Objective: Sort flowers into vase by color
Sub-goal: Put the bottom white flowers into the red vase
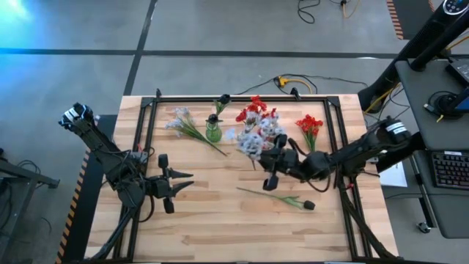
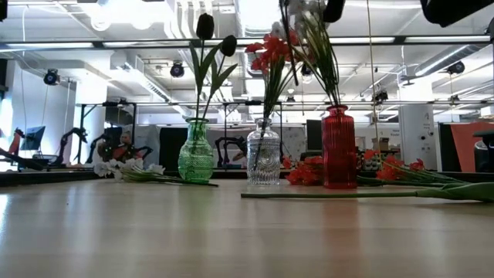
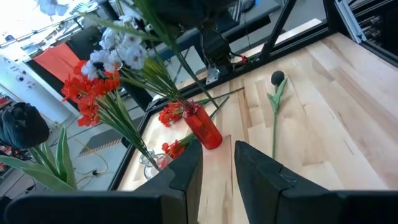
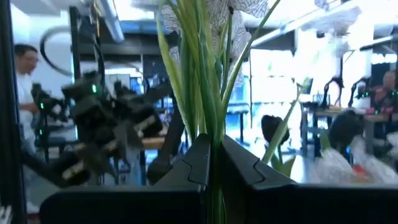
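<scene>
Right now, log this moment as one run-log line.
right pincer: shut on pale spray over red vase | left pincer: idle, empty | dark bud: on table

a keyboard [image 1: 448, 169] sits on the side desk, a yellow cable [image 1: 282, 81] behind the table [image 1: 220, 220].

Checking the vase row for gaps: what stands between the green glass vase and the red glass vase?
In the low view, a clear glass vase holding red blossoms stands between the green glass vase and the red glass vase.

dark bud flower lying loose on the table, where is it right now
In the high view the dark bud flower lies flat on the table's right half, nearer the front edge than the right pincer and the vases.
</scene>
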Robot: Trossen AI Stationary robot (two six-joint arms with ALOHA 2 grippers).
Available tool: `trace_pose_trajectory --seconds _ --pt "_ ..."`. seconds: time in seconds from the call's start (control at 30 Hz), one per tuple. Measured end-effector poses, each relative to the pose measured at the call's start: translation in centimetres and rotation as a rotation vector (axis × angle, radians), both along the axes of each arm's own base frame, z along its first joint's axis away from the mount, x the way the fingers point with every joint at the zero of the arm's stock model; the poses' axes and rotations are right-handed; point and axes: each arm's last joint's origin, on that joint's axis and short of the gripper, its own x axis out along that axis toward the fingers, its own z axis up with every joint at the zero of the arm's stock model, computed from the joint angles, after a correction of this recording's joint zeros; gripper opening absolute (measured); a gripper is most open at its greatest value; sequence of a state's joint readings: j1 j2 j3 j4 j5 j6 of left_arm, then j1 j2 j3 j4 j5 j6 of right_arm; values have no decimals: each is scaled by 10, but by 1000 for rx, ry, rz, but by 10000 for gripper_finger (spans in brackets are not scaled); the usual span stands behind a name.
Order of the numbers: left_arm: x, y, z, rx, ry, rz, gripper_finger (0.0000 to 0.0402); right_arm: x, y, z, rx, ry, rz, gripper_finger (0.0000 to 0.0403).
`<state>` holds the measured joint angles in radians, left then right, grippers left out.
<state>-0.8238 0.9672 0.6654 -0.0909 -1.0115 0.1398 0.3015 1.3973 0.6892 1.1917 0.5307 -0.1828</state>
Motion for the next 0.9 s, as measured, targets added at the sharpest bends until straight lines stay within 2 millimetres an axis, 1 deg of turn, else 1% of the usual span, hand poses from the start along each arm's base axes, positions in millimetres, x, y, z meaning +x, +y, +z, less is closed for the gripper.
trace_pose_trajectory --seconds 0.13,0.37,0.53,0.6,0.77,0.9 --pt "0 0 0 2 1 0 77 -1 5 0 -9 5 55 13" --pt "0 0 0 4 3 0 77 -2 19 5 -22 2 94 13" --pt "0 0 -1 6 5 0 77 -7 26 16 -25 -25 109 13" --pt "0 0 -1 5 5 0 77 -10 29 18 -38 -3 60 13" --pt "0 0 -1 6 6 1 77 -16 36 20 -78 104 -154 13" --pt "0 0 -1 7 7 1 77 -20 39 22 -99 123 -211 13"
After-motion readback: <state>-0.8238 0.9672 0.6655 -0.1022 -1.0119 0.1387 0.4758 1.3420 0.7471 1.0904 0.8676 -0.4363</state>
